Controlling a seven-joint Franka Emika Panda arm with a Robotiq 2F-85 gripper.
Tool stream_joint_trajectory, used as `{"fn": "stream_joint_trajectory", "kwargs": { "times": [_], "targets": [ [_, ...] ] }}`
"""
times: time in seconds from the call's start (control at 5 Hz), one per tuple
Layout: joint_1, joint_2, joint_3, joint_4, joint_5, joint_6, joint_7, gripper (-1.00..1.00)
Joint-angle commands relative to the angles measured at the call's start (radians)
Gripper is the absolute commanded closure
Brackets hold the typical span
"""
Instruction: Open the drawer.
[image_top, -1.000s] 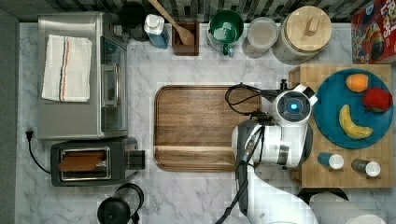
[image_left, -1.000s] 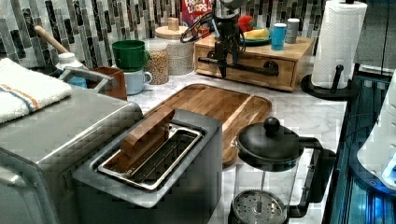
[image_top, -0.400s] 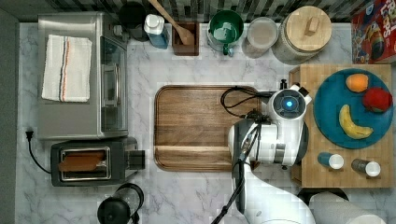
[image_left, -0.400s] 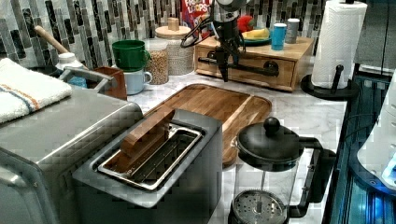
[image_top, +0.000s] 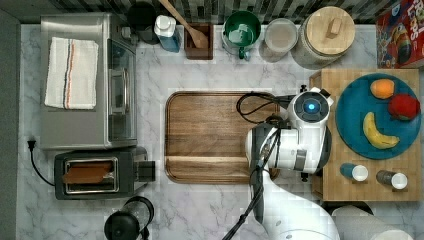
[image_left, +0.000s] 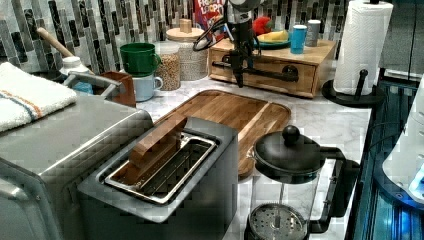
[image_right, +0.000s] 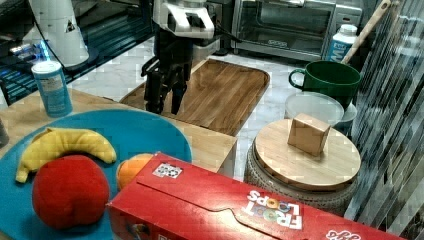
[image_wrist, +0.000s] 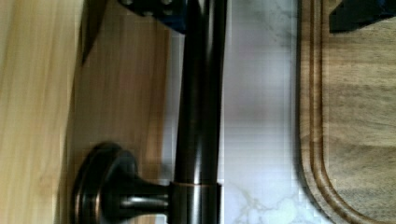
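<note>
Toaster (image_left: 165, 185): nearest thing in the left view, lower centre of the frame, with a French press (image_left: 290, 185) to the left view's right of it. Neither matters for the pull.
Wooden tray (image_left: 235, 115): mid-frame in the left view, lying flat on the marble counter (image_top: 215, 70), close in front of the stand. It sits low, so by my reckoning the drawer should slide out above its edge.
Gripper (image_left: 239, 75): upper centre of the left view, pointing straight down at the black handle (image_left: 260, 74). In the right view (image_right: 165, 97) its fingers hang parted. In the wrist view one pad (image_wrist: 154, 11) sits behind the bar on the wood side and the other (image_wrist: 359, 16) well out on the tray side, so the jaws are spread astride the bar, not yet pinching it.
Handle: a long thin dark metal bar held off the front on round posts (image_wrist: 107, 186). It looks stiff, smooth and probably a little slippery.
Drawer (image_left: 265, 67): upper centre-right of the left view, set in the front of the stand under the blue plate (image_top: 350, 120). It looks shut or nearly so.
Handling: a light wooden drawer, likely easy to slide.
Hold: mid-bar between the posts, then a straight level pull, so the stand does not skid.
Risk: the stand carries fruit and cups, so a jerk could shift it.
</note>
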Motion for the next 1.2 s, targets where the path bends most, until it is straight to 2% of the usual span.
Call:
{"fn": "stream_joint_trajectory", "kwargs": {
  "times": [0.2,0.8,1.2],
  "targets": [
    [0.096,-0.006,0.123,0.058,0.088,-0.074,0.022,-1.00],
    [0.179,-0.006,0.201,0.036,0.095,-0.054,0.227,-1.00],
    [0.190,-0.049,0.241,0.020,0.111,-0.112,0.270,-1.00]
  ]
}}
